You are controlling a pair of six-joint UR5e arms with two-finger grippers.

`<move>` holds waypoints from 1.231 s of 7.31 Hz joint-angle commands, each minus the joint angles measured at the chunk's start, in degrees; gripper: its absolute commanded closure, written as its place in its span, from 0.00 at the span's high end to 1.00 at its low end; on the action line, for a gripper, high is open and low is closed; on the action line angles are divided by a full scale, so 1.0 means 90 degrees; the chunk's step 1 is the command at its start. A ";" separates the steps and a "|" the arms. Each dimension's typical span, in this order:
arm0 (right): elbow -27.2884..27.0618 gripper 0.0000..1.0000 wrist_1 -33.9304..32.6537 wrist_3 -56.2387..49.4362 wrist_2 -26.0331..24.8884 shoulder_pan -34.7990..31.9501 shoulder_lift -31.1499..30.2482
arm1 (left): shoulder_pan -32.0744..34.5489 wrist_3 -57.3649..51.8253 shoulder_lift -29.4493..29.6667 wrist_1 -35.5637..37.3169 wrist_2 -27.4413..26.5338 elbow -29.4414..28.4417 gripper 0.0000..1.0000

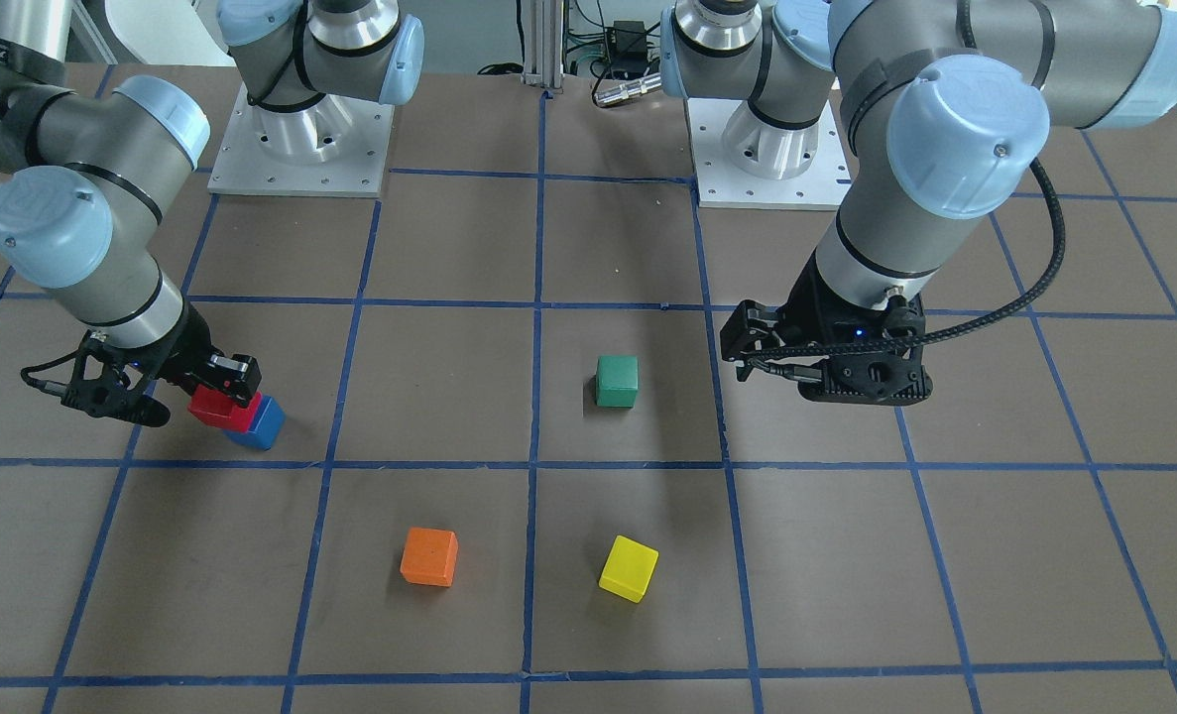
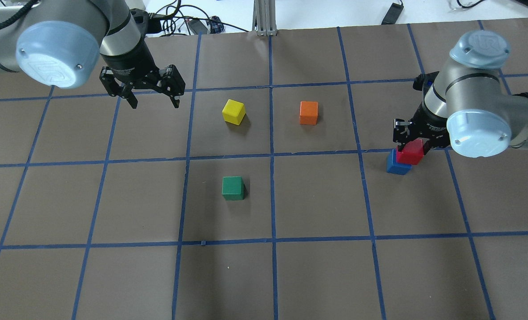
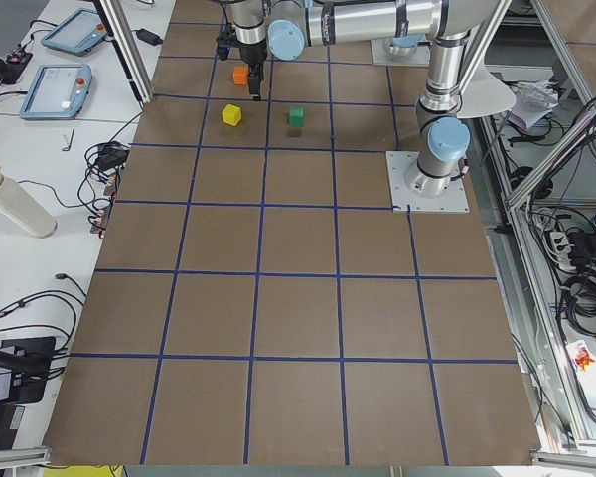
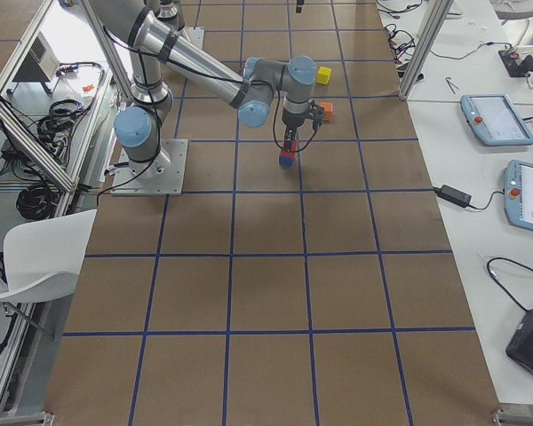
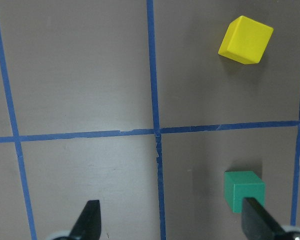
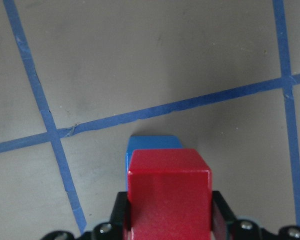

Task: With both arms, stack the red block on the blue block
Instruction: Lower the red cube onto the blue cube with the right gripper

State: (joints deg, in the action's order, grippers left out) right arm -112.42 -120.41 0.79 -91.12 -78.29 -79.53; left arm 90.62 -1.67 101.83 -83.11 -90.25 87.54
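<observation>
Table: red block between right fingers

Counter: brown, matte, blue tape grid. White side bench on right w/ teach pendants. Alu. frame post at far edge. White chair, loose cables on left.

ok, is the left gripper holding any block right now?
No: the left gripper hangs open with nothing between its fingers, while the red block sits in the right gripper.
</observation>
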 commanded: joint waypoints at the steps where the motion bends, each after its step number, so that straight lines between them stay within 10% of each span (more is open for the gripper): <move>1: 0.0000 0.13 0.0000 0.0000 -0.0002 -0.0012 0.0018 | 0.0000 0.0000 -0.0006 0.0006 -0.0001 0.0000 1.00; 5: 0.0000 0.24 -0.0010 -0.0020 0.0027 -0.0012 0.0009 | 0.0000 0.0000 -0.0006 -0.0004 -0.0011 0.0000 1.00; 9: 0.0000 0.65 -0.0010 -0.0059 0.0037 -0.0022 -0.0001 | 0.0000 0.0000 -0.0006 -0.0004 -0.0011 0.0000 1.00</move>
State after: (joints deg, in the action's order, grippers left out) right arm -112.41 -120.50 0.45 -90.82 -78.42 -79.48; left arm 90.61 -1.67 101.78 -83.11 -90.35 87.54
